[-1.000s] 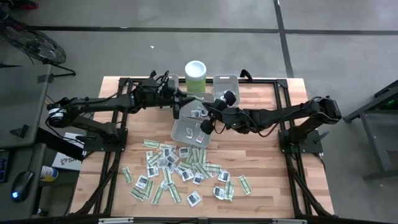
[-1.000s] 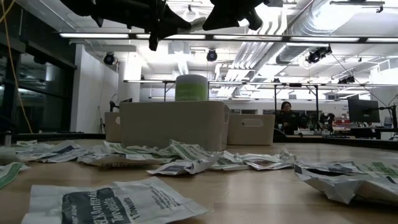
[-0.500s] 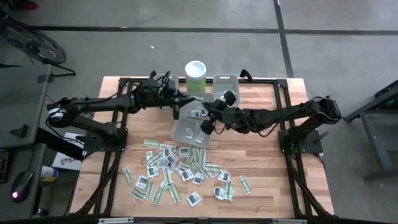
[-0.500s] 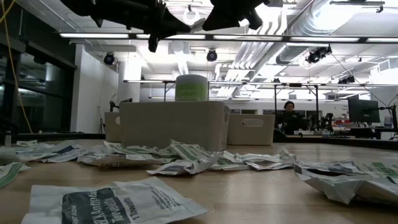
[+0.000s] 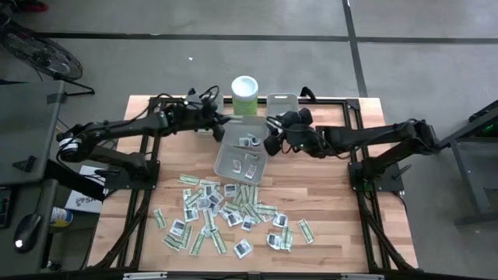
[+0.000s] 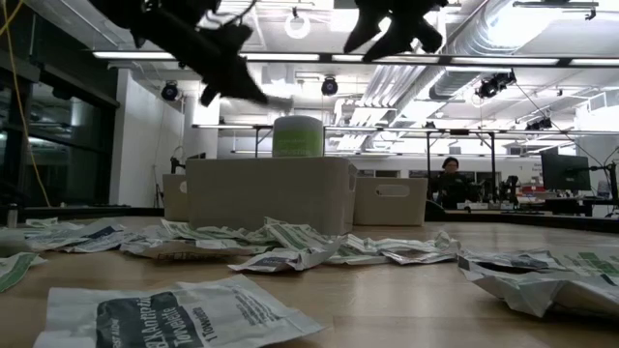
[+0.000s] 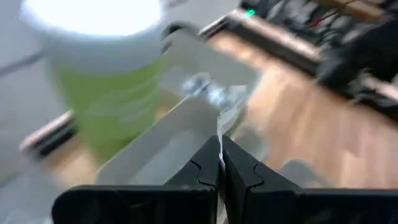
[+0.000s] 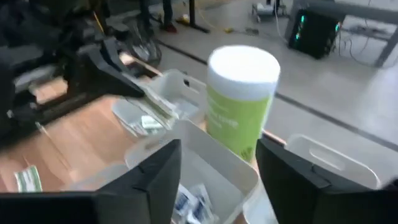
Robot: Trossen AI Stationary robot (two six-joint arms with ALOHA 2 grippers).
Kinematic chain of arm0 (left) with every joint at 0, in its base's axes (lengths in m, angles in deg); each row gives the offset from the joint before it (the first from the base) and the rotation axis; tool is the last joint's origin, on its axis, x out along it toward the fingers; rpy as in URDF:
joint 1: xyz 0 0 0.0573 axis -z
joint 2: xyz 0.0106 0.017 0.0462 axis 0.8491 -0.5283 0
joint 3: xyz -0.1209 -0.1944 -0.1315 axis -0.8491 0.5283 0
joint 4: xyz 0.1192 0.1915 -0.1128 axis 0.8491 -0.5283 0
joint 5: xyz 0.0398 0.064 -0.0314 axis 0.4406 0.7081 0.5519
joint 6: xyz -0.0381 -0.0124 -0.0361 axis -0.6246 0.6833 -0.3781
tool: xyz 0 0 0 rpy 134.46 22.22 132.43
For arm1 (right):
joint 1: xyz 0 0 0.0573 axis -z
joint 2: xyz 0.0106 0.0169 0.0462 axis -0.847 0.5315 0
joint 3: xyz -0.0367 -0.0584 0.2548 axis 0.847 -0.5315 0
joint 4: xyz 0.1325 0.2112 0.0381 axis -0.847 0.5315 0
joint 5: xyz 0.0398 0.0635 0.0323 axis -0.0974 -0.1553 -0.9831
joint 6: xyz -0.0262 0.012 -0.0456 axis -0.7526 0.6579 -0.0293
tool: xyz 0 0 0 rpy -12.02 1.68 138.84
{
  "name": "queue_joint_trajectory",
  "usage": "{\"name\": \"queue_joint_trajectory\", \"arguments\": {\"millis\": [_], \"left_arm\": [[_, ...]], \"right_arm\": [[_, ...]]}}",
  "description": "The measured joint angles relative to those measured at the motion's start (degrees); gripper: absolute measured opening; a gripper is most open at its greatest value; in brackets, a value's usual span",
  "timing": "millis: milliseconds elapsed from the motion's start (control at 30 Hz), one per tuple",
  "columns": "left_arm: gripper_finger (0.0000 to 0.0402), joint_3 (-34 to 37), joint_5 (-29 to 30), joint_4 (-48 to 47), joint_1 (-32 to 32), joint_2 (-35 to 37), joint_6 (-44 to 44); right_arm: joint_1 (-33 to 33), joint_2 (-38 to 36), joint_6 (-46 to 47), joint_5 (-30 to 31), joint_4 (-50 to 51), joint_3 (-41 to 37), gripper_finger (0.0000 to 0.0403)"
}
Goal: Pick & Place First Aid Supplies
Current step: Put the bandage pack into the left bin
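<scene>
Many first aid supplies [image 5: 226,214], small flat packets, lie scattered on the near half of the wooden table; a few lie inside the grey bin [image 5: 224,165] at the middle. My left gripper [image 5: 224,128] hangs above that bin's far left corner, shut on one pale packet [image 8: 158,106]. My right gripper [image 5: 268,141] hangs above the bin's far right corner, open, with nothing between its fingers [image 8: 155,180]. The pale green canister [image 5: 245,93] stands just beyond the bin. My left gripper pinches one end of the packet [image 7: 219,140] between its two fingers, with the packet seen edge-on. The fingers slant down toward the table's right. The packet sticks out beyond the fingertips, clear of the bin and the table.
A second grey bin [image 5: 284,105] stands to the right of the canister and a third one [image 6: 174,198] to its left. Black frame rails run along the table's edges. People sit at desks in the room behind.
My right gripper has opened, let go of the packet and drawn back toward the table's right and far edges. My left gripper has shut on that packet and has tipped downward, so the packet now slants down from it over the bin.
</scene>
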Motion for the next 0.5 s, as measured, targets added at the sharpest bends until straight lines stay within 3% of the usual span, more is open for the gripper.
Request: {"name": "queue_joint_trajectory", "arguments": {"millis": [267, 500], "left_arm": [[0.0000, 0.0, 0.4, -15.1, -9.1, 0.3, -5.1], [0.0000, 0.0, -4.0, -18.9, -17.4, -0.8, -7.0]], "right_arm": [[0.7, -1.2, 2.6, -1.3, 5.0, 0.0, 0.0221], [0.7, -1.2, 2.8, -1.1, 5.1, 0.0, 0.0216]]}}
